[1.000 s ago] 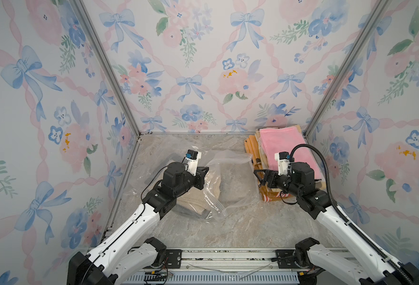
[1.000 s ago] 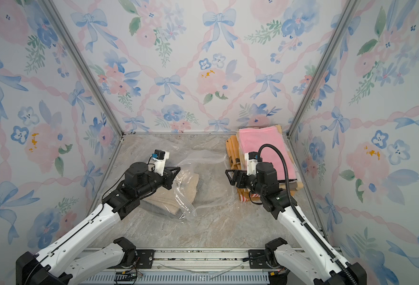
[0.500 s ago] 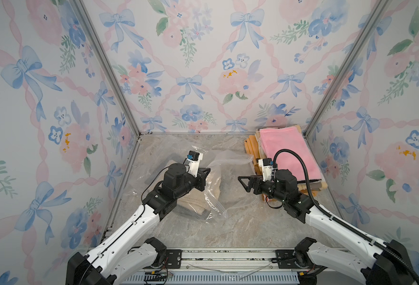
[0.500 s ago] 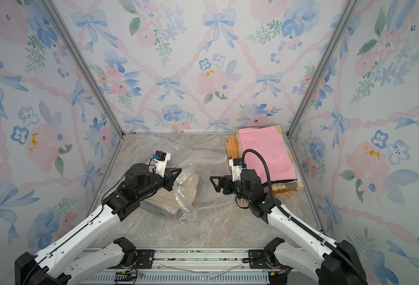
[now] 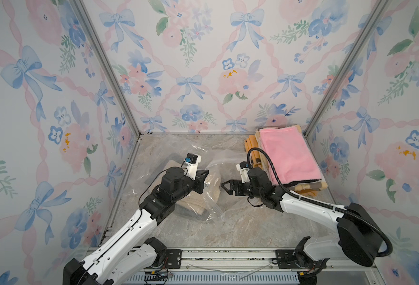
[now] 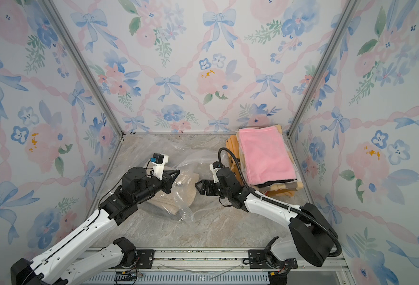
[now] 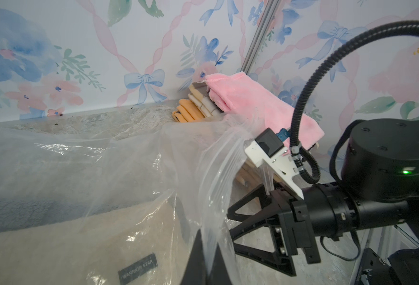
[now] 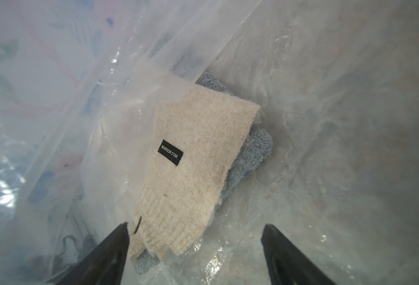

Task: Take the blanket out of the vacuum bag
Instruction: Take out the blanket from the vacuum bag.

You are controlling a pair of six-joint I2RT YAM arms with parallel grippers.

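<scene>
Two white-and-black robot arms meet over a marble-patterned tabletop (image 5: 240, 222). The left gripper (image 5: 205, 172) is closed tight. It pinches the upper edge of the vacuum bag (image 5: 223, 162) at the bag's open mouth and holds that flap of clear plastic up off the table. In the left wrist view the crinkled sheet runs straight down into the gripper's dark fingers (image 7: 193, 261).

The right gripper (image 5: 224, 185) faces it from just beside. Its two triangular black fingers are spread wide, with nothing held between them. Its fingertips sit at the bag's mouth, and in the left wrist view the raised flap hangs in front of part of them. Whether they touch the plastic cannot be told.

The blanket (image 8: 193, 160) lies folded inside the vacuum bag, on the bag's lower layer, on the left half of the table. It is cream knit on one side and grey-blue fleece on the other. In the right wrist view it lies directly ahead of the open fingers, and its near end appears between the fingertips, not gripped.

A small black label (image 8: 170, 152) sewn to the cream side reads "WARRIOR STAR" in white capitals. The same label shows through the plastic in the left wrist view.

A stack of folded blankets (image 5: 289, 158), pink on top, sits in the far right corner, outside the bag.
</scene>
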